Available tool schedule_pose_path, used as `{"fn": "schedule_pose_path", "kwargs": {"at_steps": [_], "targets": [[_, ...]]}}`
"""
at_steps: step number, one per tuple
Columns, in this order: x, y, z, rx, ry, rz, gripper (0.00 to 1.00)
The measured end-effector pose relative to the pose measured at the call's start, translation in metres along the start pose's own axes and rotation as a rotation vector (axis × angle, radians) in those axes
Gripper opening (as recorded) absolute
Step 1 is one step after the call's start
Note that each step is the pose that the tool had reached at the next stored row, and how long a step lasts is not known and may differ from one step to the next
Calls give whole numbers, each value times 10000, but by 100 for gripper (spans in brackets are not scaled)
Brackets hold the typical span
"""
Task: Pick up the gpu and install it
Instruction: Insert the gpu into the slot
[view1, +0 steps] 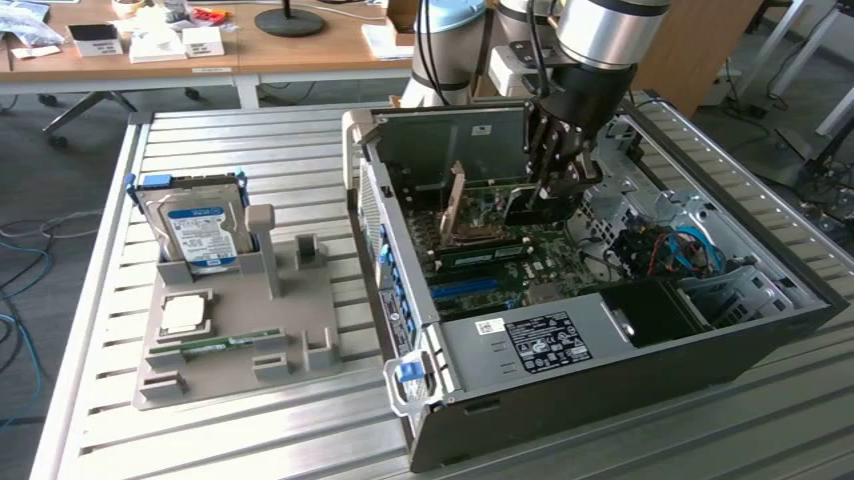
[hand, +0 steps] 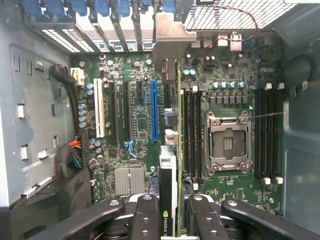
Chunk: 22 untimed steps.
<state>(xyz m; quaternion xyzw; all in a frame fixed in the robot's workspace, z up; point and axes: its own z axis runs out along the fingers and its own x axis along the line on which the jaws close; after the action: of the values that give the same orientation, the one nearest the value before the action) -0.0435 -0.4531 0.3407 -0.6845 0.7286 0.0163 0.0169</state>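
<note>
Holding the gpu (hand: 168, 172) edge-on, jaws clamped on it, I see it reach ahead of them over the board (hand: 137, 125), between blue slot (hand: 153, 110) and RAM slots (hand: 192, 130). If its edge misses the slot, pressing could jam the bracket (hand: 172, 37) or crack the card

The arm (view1: 611, 30) reaches steeply down from above, its silver last link slanting a little toward the exterior view's left as it descends. Beneath that link the black wrist (view1: 585, 95) carries the gripper (view1: 550, 190), which points almost straight down. Seen from the wrist, black linkages splay outward on either side of the pincer, while its fingers (hand: 148, 217) stand parallel and clamp from both sides on the gpu (hand: 169, 200), which sits edge-on between them.
</note>
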Motion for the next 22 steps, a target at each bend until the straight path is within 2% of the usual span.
{"fn": "schedule_pose_path", "kwargs": {"at_steps": [8, 22], "targets": [[2, 0, 38, 0, -1, -2, 27], [2, 0, 38, 0, 0, -2, 27]]}}
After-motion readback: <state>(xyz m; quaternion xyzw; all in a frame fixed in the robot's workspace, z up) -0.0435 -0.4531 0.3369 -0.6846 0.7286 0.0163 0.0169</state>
